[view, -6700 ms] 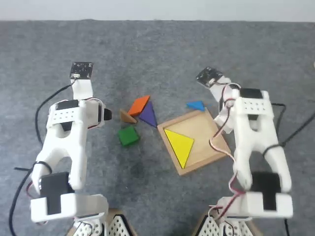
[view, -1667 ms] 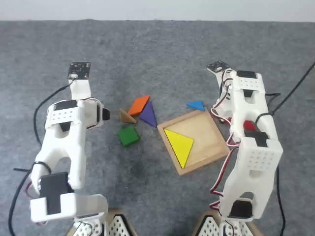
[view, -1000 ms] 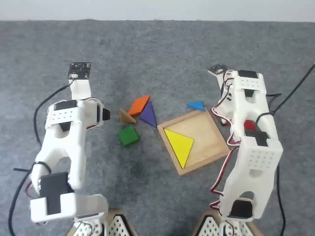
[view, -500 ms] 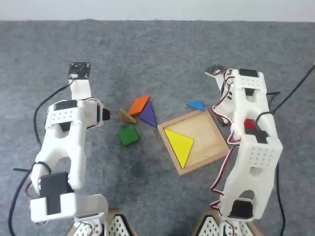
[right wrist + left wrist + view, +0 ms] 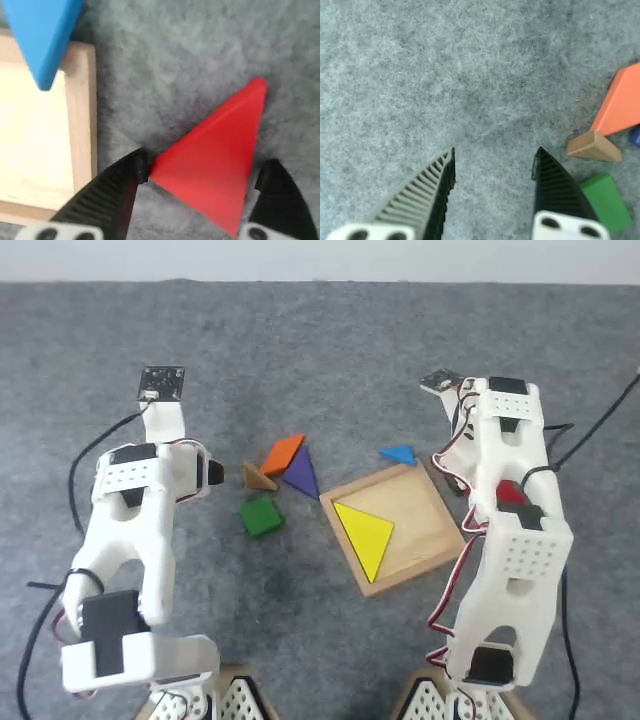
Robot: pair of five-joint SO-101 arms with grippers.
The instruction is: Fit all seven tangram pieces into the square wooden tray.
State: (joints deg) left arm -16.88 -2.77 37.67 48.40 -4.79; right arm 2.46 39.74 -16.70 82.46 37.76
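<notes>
The square wooden tray (image 5: 437, 540) lies turned on the grey mat with a yellow triangle (image 5: 365, 534) inside it. A red triangle (image 5: 215, 160) lies flat on the mat just off the tray's right side, and my right gripper (image 5: 202, 172) stands open with one finger on either side of it. In the high view the red triangle (image 5: 508, 492) peeks out under the right arm. A blue triangle (image 5: 398, 454) lies off the tray's far corner. My left gripper (image 5: 494, 160) is open over bare mat, left of the loose pieces.
Left of the tray lie an orange parallelogram (image 5: 282, 453), a purple triangle (image 5: 300, 472), a small brown triangle (image 5: 258, 477) and a green square (image 5: 261, 516). The tray rim (image 5: 80, 125) runs close beside the right gripper's finger.
Since the oldest frame the right arm has stretched forward over the red triangle beside the tray. Over the last second it moved lower and shifted slightly. The left arm and the pieces have not moved.
</notes>
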